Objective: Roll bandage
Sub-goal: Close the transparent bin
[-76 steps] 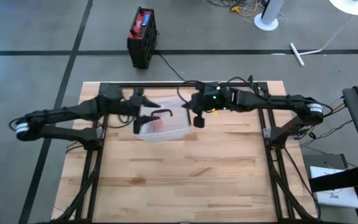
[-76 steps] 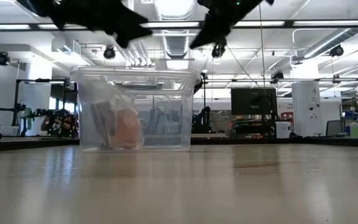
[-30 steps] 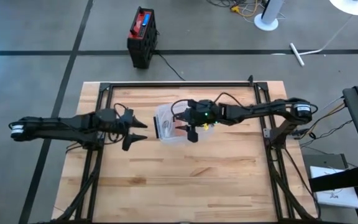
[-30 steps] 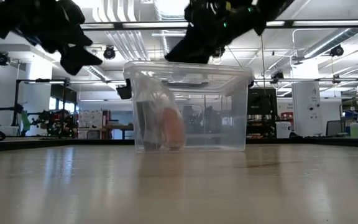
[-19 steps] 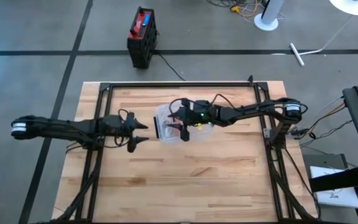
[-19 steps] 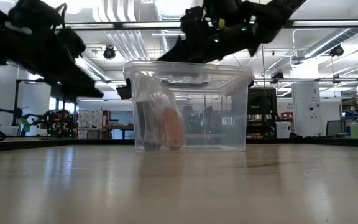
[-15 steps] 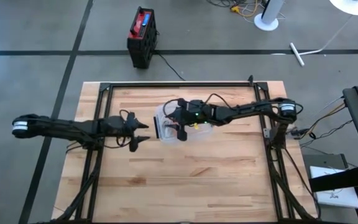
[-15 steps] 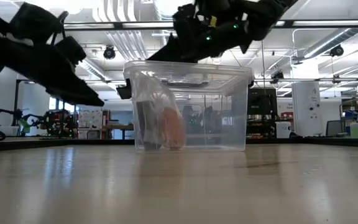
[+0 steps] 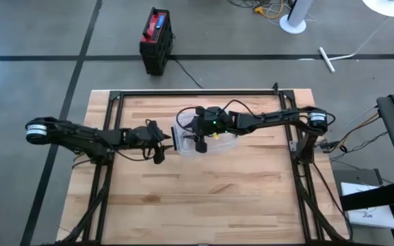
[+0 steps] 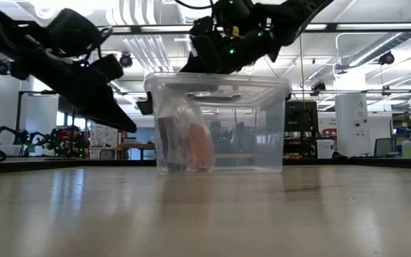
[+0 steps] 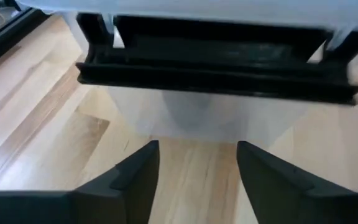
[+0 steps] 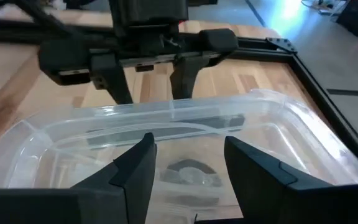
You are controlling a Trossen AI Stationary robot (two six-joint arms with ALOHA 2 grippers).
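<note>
Clear plastic, rectangular and lidded, the storage box (image 9: 207, 139) stands near the middle of my pale wooden desk (image 9: 204, 198), toward its far half; inside it, seen from desk height, a dark roll and an orange-pink roll (image 10: 200, 151) stand side by side at the box's left end, wrapped in crinkled clear film, and I cannot tell which of them is the bandage. My left tool (image 9: 161, 145) sits low just beside the box's left short wall, its two dark fingers (image 11: 137, 180) spread apart with nothing between them, pointing at a black bar on that wall (image 11: 219, 71). My right tool (image 12: 188, 171) hangs over the lidded box, its fingers likewise spread and holding nothing
</note>
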